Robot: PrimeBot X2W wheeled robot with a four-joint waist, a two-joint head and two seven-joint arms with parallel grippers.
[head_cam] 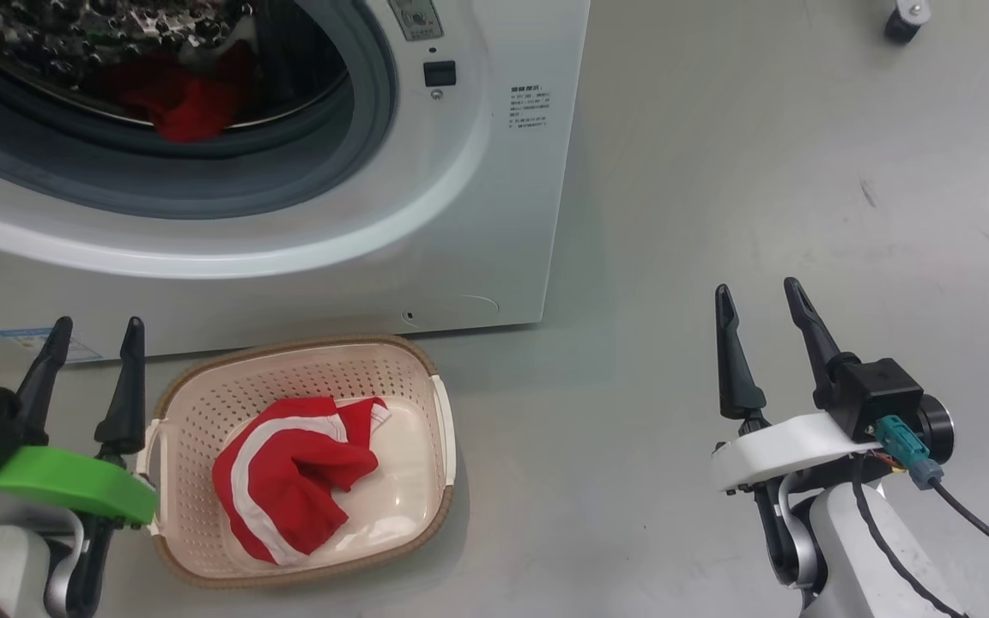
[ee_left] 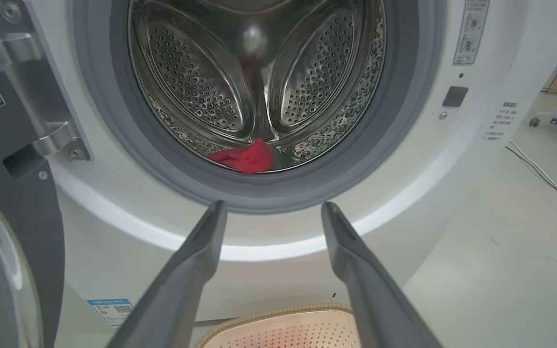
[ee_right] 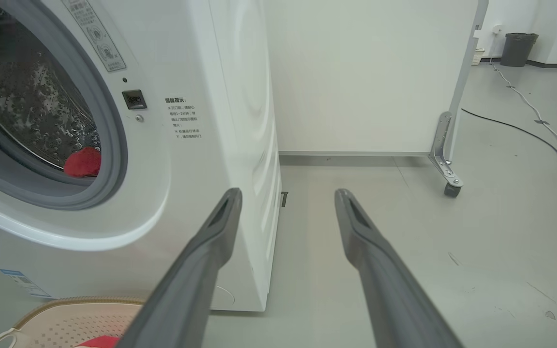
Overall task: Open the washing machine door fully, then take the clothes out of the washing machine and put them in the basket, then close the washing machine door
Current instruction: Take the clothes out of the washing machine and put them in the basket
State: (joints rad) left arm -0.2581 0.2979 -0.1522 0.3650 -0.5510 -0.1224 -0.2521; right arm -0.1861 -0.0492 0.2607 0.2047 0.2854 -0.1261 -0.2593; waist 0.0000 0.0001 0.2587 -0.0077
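Left gripper and right gripper spread wide, empty; I'd pinch the floppy red garment by its bunched top in the drum.

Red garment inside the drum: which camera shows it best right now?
Left wrist view. It looks straight into the drum, so the red garment lies in plain sight at the front bottom. The head view catches it from above, in shadow. The right wrist view sees a small part of it past the gasket.
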